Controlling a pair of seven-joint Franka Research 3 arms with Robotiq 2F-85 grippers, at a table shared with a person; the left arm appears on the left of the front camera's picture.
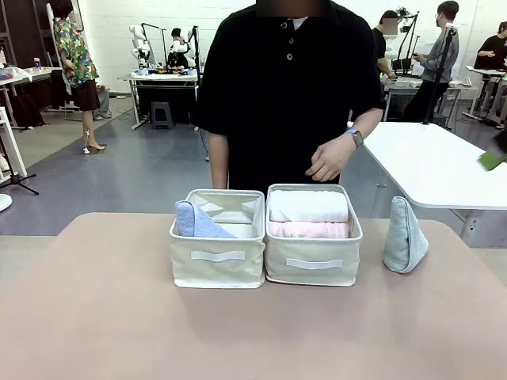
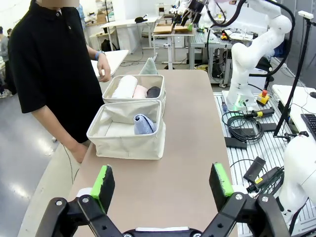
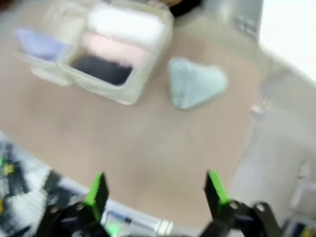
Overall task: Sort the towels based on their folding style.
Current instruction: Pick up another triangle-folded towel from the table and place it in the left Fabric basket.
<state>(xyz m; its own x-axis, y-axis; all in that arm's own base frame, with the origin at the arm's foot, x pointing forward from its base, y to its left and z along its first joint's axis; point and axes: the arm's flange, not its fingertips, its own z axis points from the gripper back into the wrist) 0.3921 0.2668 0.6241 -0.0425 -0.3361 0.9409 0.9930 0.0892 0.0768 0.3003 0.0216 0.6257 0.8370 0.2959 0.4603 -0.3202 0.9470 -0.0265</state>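
Note:
Two cream fabric bins stand side by side mid-table. The left bin (image 1: 218,255) holds a lavender-blue cone towel (image 1: 194,221). In the right bin (image 1: 314,261) lie a white rolled towel (image 1: 308,206) and a pink rolled towel (image 1: 309,229); the left wrist view also shows a dark grey rolled towel (image 2: 153,92) there. A pale teal cone towel (image 1: 404,236) stands upright on the table to the right of the bins. My left gripper (image 2: 162,183) is open, well back from the bins. My right gripper (image 3: 155,192) is open above the table, short of the teal cone towel (image 3: 195,87).
A person in a black shirt (image 1: 289,87) stands at the far side behind the bins, one hand (image 1: 329,162) held above the right bin. A white table (image 1: 440,162) stands at the right beyond mine. The tan tabletop (image 1: 238,332) spreads in front of the bins.

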